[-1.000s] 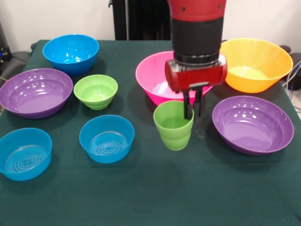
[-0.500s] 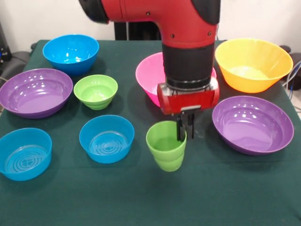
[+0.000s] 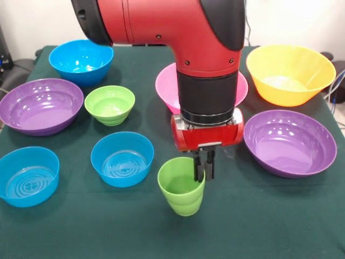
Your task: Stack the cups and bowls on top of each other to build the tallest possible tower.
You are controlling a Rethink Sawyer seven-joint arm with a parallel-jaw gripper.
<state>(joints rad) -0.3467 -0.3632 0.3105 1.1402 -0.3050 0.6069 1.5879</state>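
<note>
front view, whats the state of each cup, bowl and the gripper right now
green cup: upright, rim pinched by gripper
gripper: jaws shut on the cup's rim
pink bowl: upright, empty, partly hidden by arm
yellow-orange bowl: upright, empty
purple bowls: upright, empty
blue bowls: upright, empty
small green bowl: upright, empty

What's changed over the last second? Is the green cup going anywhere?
Yes. The end effector, shut on the rim of the green cup, has carried it toward the camera and to the picture's left, away from the pink bowl. It was already gripping the cup a second ago. The blue, purple, yellow-orange and small green bowls have not shifted.
</note>
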